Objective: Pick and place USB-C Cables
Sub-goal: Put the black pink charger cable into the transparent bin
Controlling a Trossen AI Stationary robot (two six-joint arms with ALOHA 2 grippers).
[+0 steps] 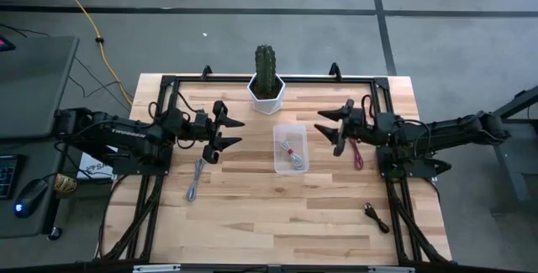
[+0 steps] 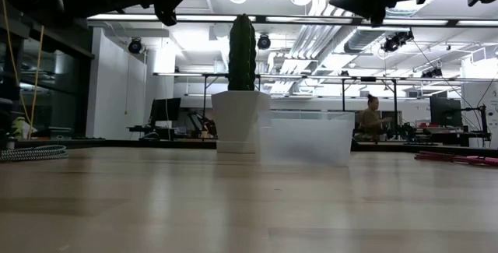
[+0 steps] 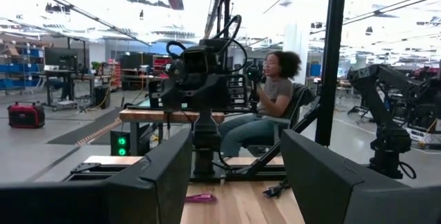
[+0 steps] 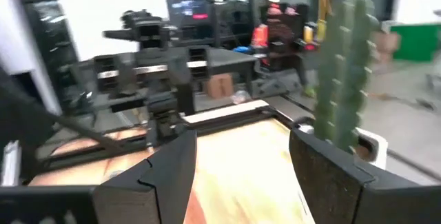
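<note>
Progress looks like one of four: clear bin (image 1: 292, 149) at table centre holds a coiled cable (image 1: 290, 150). Left gripper (image 1: 229, 133) at 9 o'clock and right gripper (image 1: 329, 128) at 3 hover spread, empty. Grey cable (image 1: 196, 179), red cable (image 1: 357, 153) and black cable (image 1: 376, 214) lie outside.

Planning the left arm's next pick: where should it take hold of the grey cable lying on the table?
Grip the grey cable at mid-length, coming straight down from above with the fingers across its line. It lies flat and nearly straight on the table, just below the open left gripper, with nothing beside it.
</note>
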